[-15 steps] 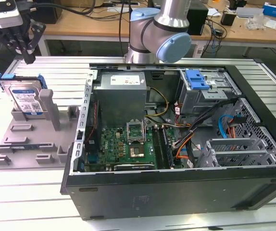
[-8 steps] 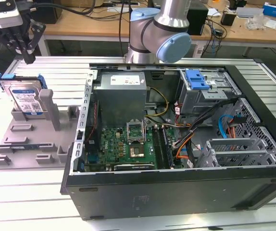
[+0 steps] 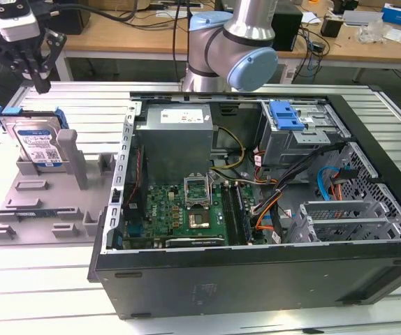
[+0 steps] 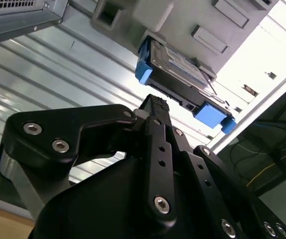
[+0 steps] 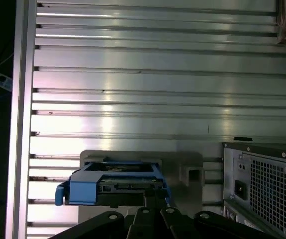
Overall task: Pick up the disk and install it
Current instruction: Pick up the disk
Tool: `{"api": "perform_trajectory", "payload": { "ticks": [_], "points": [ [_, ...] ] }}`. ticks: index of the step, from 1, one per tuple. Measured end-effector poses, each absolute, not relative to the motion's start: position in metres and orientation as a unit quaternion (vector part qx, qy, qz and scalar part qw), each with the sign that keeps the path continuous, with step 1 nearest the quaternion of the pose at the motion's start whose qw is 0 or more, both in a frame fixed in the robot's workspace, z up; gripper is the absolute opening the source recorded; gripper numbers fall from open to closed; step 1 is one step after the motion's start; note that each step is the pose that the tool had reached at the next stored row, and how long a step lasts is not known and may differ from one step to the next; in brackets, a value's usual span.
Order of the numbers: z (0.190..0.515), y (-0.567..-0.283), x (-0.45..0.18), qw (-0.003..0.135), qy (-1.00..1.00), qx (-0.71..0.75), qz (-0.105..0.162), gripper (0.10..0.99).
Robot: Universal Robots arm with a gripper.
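- The pincer [image 3: 42, 85] hangs in the upper left of the exterior view. Its fingers are drawn together on nothing, and it sits just above the disk [image 3: 38, 143] without touching it.
- The disk stands on edge in a grey holder [image 3: 40, 209] at the exterior view's left. Its label faces the camera, and blue frame tabs stick out at both top corners.
- A grey post [image 3: 71, 164] of the holder covers the disk's edge on the exterior view's right. Low grey blocks of the holder hide its bottom edge.
- In the second wrist view, the pincer's [image 4: 155, 103] ridged tip sits close to the disk's [image 4: 180, 67] connector edge, between its two blue corners.
- In the first wrist view, the pincer [image 5: 155, 206] overlaps the disk's [image 5: 115, 184] near edge.
- The holder lies on a ribbed metal worktop [image 3: 33, 293].
- An open case [image 3: 256, 269] lies beside the holder and fills the exterior view's centre and right. Its side wall [image 3: 124, 167] stands between the holder and the green board [image 3: 179, 209].
- Inside the case, a grey power unit [image 3: 176, 139] sits behind the board.
- A metal cage [image 3: 312, 136] with a blue latch [image 3: 286, 115] sits in the upper right, and orange and blue cables [image 3: 326, 185] trail below it.
- The arm [image 3: 239, 42] rises behind the case at top centre, in front of wooden desks [image 3: 137, 35].
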State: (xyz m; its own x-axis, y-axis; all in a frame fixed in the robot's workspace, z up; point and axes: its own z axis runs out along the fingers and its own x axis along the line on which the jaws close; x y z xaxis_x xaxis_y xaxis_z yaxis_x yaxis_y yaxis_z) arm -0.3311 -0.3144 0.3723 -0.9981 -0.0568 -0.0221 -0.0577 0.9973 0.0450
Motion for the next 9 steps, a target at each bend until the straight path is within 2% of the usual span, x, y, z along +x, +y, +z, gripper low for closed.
{"api": "perform_trajectory", "payload": {
  "ticks": [6,7,8,9],
  "points": [
    [0.372,-0.314,-0.329,0.008,0.996,-0.080,0.023,0.106],
    [0.372,-0.314,-0.325,0.003,0.996,-0.081,0.024,0.106],
    [0.372,-0.314,-0.320,-0.016,0.996,-0.082,0.025,0.106],
    [0.372,-0.314,-0.320,-0.025,0.996,-0.083,0.026,0.106]
  ]
}}
